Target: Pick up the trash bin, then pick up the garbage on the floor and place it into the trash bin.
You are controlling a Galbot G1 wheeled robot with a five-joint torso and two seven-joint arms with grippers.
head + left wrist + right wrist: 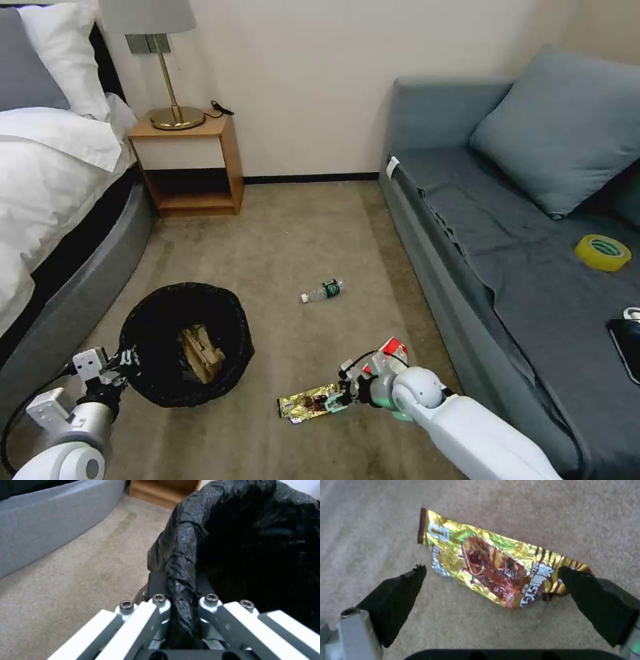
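Left gripper (181, 605) clamped on the rim of the trash bin (183, 343), held over the carpet (287, 233) near the bed; black liner crinkled and glossy, tan crumpled paper (200, 352) already inside. Step in hand, by my reading: second piece of garbage. Right gripper (490, 580) low over the gold wrapper (307, 403), jaws apart, one either side of it. Next move calls for lowering to the carpet and closing on the thin, flat foil. Clear bottle (323, 291) mid-carpet, red-and-white packet (390, 352) near the sofa, both unpicked.
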